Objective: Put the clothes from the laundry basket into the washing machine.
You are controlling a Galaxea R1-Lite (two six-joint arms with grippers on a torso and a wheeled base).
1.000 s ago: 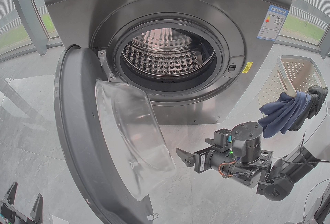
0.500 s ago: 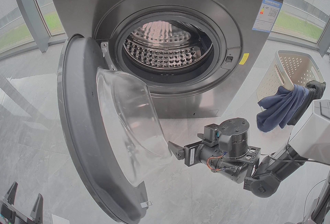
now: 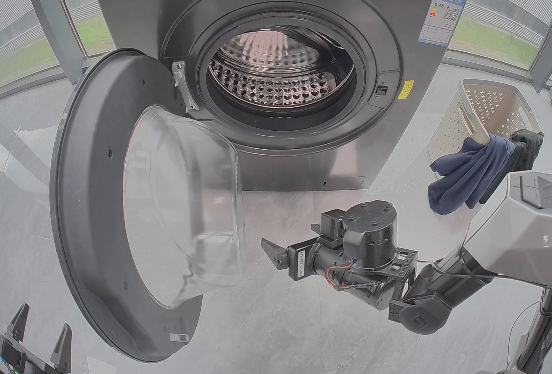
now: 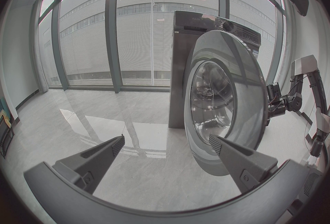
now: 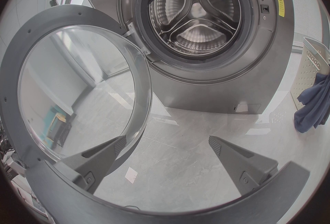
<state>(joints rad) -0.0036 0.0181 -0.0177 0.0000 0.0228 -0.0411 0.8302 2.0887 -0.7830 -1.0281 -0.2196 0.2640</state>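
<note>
While the washing machine (image 3: 322,174) stands on the pale tiled floor (image 3: 299,329) with its round door (image 3: 80,191) hanging wide open on the hinge at the robot's left, its perforated steel drum (image 3: 270,76) lies in plain view through the opening. The door's bulging clear glass (image 3: 184,208) faces the robot's right.

The laundry basket (image 3: 494,105), white and perforated, stands on the floor just beside the machine's right front corner. A blue garment (image 3: 466,174) is draped over its near rim and hangs down the outside. A black garment (image 3: 526,142) lies on the same rim, touching the blue one.

The right gripper (image 3: 269,250) hovers low over the floor in front of the machine, between the door glass and the basket. It points towards the glass, with a gap between them and well apart from the clothes. Its fingers are spread wide with nothing between them.

The left gripper (image 4: 166,136) sits low at the robot's left, facing the door's outer side. Its fingers are likewise spread wide and grasp nothing.
</note>
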